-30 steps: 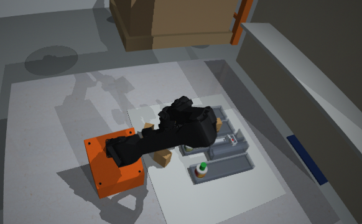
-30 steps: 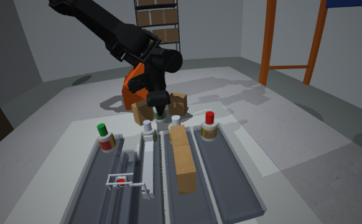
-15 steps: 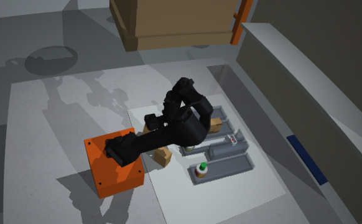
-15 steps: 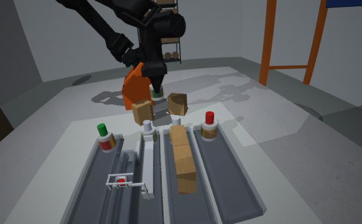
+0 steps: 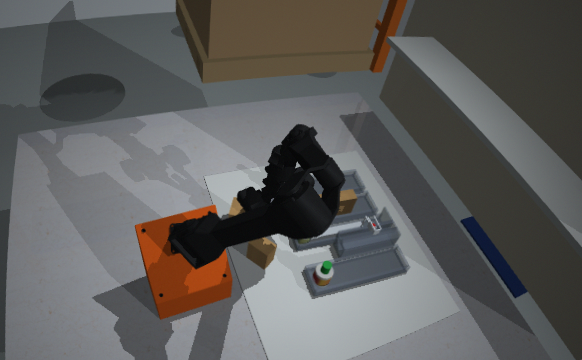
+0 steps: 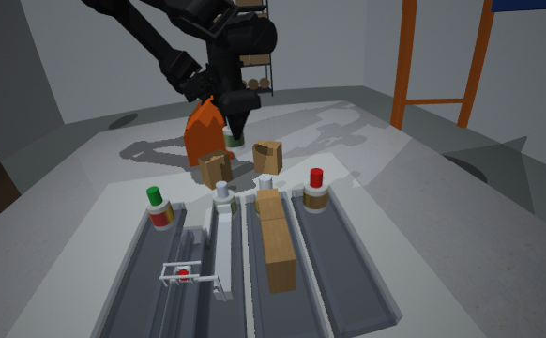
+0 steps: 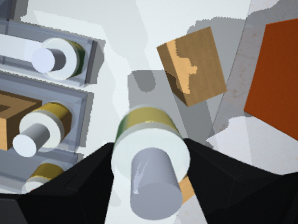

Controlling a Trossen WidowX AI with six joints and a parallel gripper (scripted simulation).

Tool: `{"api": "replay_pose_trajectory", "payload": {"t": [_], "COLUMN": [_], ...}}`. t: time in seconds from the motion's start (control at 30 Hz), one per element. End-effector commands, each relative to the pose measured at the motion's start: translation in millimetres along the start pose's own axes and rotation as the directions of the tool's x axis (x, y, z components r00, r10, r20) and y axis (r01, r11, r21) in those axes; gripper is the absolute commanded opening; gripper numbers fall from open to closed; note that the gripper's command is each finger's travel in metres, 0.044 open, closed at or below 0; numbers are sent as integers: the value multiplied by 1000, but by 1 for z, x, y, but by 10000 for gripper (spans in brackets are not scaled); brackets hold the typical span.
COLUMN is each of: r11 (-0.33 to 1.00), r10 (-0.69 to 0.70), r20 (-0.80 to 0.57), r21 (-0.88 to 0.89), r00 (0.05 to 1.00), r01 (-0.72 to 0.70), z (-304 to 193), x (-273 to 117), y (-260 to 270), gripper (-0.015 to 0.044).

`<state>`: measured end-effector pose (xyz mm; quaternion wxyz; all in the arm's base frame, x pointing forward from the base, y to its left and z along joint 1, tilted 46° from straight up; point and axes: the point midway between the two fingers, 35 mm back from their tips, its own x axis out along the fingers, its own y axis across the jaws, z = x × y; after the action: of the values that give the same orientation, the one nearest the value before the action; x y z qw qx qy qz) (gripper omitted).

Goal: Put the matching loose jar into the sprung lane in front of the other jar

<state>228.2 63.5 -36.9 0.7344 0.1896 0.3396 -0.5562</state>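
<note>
Between the pincer's (image 7: 149,183) closed fingers sits the grey-capped jar (image 7: 149,165).

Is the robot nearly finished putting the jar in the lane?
Not yet, about halfway. Done: the jaws of the gripper are shut on the loose jar, the one with a grey cap. In hand: the jar hangs above the mat, between the two boxes. Left: carry it to the lane whose jar has a grey cap too, push that one back gently, then let go.
</note>
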Motion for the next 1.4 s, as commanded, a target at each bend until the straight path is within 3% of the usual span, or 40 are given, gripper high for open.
{"api": "replay_pose_trajectory", "payload": {"t": [0.0, 0.63, 1.37], "r11": [994, 799, 310], "r10": [3, 5, 1], "r20": [1, 1, 12], "r21": [-112, -602, -951], "r00": [1000, 1000, 1000], "r01": [-2, -3, 11], "z": [4, 19, 41], "x": [4, 22, 45], "y": [5, 21, 37], "gripper": [0, 0, 0]}}
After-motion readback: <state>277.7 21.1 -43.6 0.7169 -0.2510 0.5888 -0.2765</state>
